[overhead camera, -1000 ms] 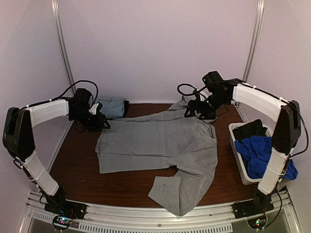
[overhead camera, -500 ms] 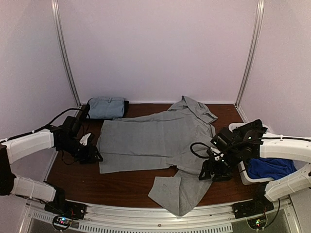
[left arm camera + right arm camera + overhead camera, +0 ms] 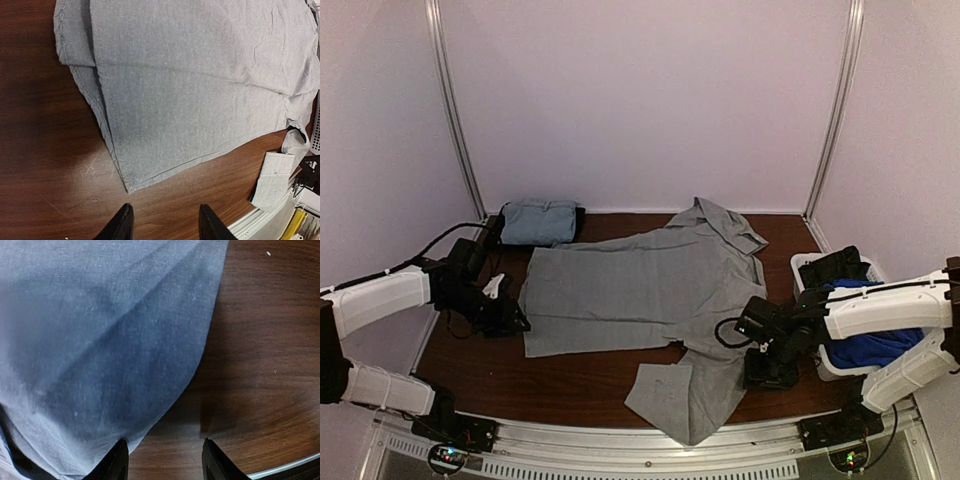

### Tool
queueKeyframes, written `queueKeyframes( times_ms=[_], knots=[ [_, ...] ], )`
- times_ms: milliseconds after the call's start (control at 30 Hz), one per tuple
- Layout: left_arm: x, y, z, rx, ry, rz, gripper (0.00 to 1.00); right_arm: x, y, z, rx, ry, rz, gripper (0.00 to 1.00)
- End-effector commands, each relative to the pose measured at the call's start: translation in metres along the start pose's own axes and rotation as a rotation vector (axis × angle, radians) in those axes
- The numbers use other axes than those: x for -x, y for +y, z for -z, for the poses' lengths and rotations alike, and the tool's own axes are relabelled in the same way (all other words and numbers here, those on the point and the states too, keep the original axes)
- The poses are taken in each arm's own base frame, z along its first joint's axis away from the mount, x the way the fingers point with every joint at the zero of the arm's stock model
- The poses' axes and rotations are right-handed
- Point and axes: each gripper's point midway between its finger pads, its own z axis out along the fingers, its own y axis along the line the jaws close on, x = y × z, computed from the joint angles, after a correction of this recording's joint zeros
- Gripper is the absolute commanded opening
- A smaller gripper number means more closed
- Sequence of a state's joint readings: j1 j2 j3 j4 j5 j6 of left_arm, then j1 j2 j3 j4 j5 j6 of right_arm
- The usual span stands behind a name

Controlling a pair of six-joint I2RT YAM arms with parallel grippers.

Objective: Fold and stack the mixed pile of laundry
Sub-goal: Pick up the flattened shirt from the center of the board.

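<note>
Grey shirt (image 3: pixel 640 285) lies flat in the middle of the table (image 3: pixel 570 375). We see our left gripper (image 3: pixel 165 212) at the table's left side and our right gripper (image 3: pixel 164 445) at its right side, both spread apart, holding nothing.

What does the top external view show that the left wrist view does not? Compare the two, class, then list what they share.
Only the top external view: a folded grey garment at the back left, and the white bin on the right holding a blue piece and a dark piece. Only the left wrist view: close up, the left gripper with its black fingertips apart over bare wood, just short of the hem corner of the grey shirt. Both: that shirt spread on the brown table.
</note>
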State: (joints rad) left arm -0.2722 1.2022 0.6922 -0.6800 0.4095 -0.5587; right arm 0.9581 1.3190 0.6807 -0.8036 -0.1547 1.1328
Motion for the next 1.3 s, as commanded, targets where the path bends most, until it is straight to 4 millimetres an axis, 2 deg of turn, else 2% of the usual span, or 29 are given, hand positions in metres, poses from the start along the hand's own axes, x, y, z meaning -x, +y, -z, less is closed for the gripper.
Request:
queueKeyframes(
  times_ms=[0,133,233,333,467,633,700,767,1000,1133,1267],
  knots=[
    [0.011,-0.003,0.005,0.007,-0.046,0.002,0.46,0.018,0.012,-0.011,-0.017,-0.071,-0.022,0.52],
    [0.009,0.002,0.002,0.025,-0.034,0.011,0.46,0.017,0.009,-0.023,-0.075,-0.058,0.009,0.51],
    [0.006,0.01,-0.001,0.059,-0.027,0.031,0.46,0.018,0.0,-0.027,-0.128,-0.06,0.029,0.42],
    [0.0,0.02,-0.005,0.097,-0.008,0.059,0.45,0.019,-0.004,-0.027,-0.161,-0.065,0.047,0.36],
    [0.0,0.02,-0.005,0.097,-0.018,0.065,0.45,0.016,0.0,-0.027,-0.172,-0.062,0.085,0.25],
    [0.0,0.022,-0.006,0.108,-0.012,0.067,0.45,0.0,-0.02,-0.037,-0.185,-0.02,0.066,0.0],
    [-0.002,0.024,-0.009,0.109,-0.001,0.071,0.45,-0.002,-0.026,-0.035,-0.181,-0.024,0.059,0.0],
    [-0.006,0.024,-0.01,0.1,0.007,0.077,0.45,0.0,-0.024,-0.026,-0.154,-0.044,0.06,0.0],
    [-0.023,0.026,-0.014,0.068,0.028,0.132,0.41,0.013,0.013,0.014,0.013,-0.114,0.077,0.0],
    [-0.034,0.032,-0.018,0.068,0.033,0.175,0.4,0.015,0.015,0.027,0.004,-0.122,0.099,0.0],
    [-0.036,0.034,-0.02,0.069,0.033,0.191,0.41,0.016,0.014,0.037,0.009,-0.131,0.103,0.0]
  ],
)
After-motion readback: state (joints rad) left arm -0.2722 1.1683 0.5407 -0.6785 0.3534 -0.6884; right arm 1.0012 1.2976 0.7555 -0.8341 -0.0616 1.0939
